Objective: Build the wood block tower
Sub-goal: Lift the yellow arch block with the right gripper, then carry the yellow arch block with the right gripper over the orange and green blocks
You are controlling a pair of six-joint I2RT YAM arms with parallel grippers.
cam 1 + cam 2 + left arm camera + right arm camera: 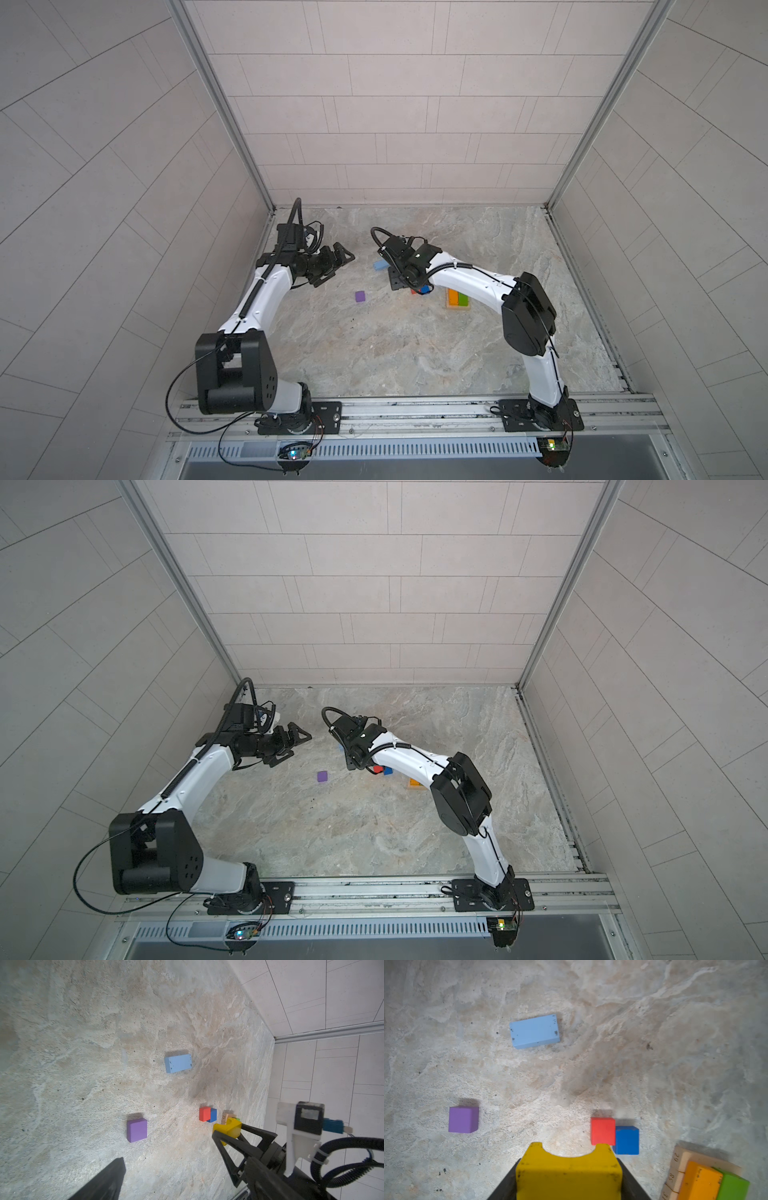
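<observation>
Pale tiled walls (415,104) are enclosing a marbled grey-beige tabletop (395,353). The left jaws are hanging wide open and empty. The right jaws are gripping a yellow arched wooden block (569,1167). Rightmost, the tower (457,299), orange and green bricks on tan bars, is standing.

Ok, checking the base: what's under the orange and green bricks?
Plain tan bars with numbered ends lie under the orange brick and green brick, which cover most of their tops.

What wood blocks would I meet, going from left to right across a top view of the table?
purple cube → light-blue brick → red cube → blue cube → orange brick → green brick
</observation>
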